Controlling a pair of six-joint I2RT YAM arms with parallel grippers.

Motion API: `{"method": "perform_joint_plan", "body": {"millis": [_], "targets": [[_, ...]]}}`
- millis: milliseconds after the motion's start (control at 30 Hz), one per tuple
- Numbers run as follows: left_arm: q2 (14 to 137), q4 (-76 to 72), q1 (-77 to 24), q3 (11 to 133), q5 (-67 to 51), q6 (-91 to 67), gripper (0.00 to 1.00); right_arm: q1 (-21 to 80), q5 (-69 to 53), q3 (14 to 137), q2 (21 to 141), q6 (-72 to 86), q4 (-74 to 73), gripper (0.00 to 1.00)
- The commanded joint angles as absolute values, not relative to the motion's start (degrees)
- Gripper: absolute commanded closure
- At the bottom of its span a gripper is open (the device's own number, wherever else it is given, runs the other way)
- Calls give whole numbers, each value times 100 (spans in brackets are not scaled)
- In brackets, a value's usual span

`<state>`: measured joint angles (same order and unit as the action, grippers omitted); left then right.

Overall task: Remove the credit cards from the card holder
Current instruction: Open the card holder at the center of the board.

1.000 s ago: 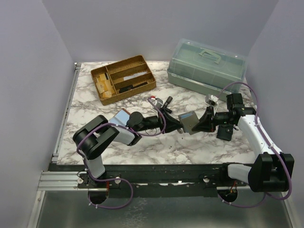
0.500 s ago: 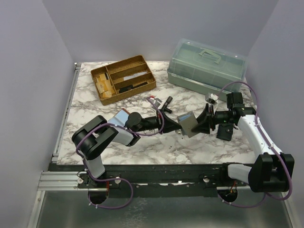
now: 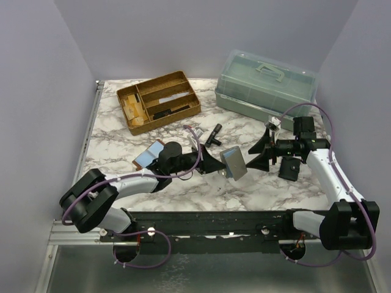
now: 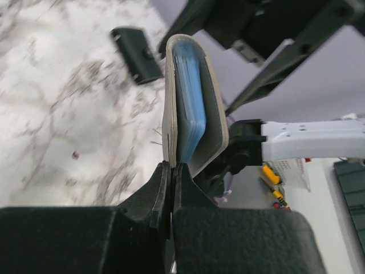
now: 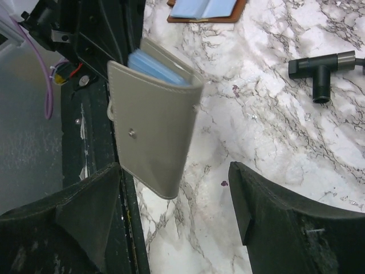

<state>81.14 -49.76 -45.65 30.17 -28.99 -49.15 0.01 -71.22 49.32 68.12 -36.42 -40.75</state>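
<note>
Left jaws pinched the card holder (image 3: pixel 234 163) by its edge; right jaws, wide and empty at three o'clock, could dislodge it.

Overhead, the fixed camera sits high behind the two arm bases, which line its 6 o'clock edge. It looks down and forward across the whole marble table (image 3: pixel 107 143) toward the back wall at 12 o'clock. The left wrist camera rides close behind the left gripper (image 4: pixel 172 168) and sights along it at the card holder (image 4: pixel 194 114), seen edge-on at mid-frame with the right arm beyond at 1 o'clock. The right wrist camera, equally near, looks down past the right gripper (image 5: pixel 175 168) at the same holder's outer face, with the table's near rail at 9 o'clock. All three views share the holder. The overhead and right wrist views also share a black T-shaped fitting (image 3: pixel 214 134).
</note>
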Motion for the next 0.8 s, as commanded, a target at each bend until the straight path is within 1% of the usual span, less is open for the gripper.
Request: {"method": "perform_joint_plan", "body": {"millis": [0, 133, 233, 400, 533, 633, 767], "targets": [[7585, -2108, -4674, 3528, -2086, -4613, 100, -18, -6963, 4931, 6604, -3555, -3938, 17], [7174, -487, -4796, 3980, -1441, -4303, 100, -18, -6853, 4966, 6429, -3531, -3862, 17], [7089, 277, -4904, 4270, -1222, -4235, 100, -18, -7224, 4957, 6392, -3554, -3921, 17], [7387, 663, -5091, 4609, -1038, -4351, 100, -1, -7954, 4938, 6574, -3762, -4225, 18], [7716, 684, -5222, 4849, -858, -4519, 100, 101, -8223, 4835, 6592, -3659, -4149, 20], [7964, 712, -5267, 5052, -784, -4672, 100, 347, -8093, 4684, 6542, -3320, -3791, 23], [8173, 737, -5274, 5203, -703, -4880, 100, 711, -7571, 4525, 6548, -2724, -3218, 30]]}}
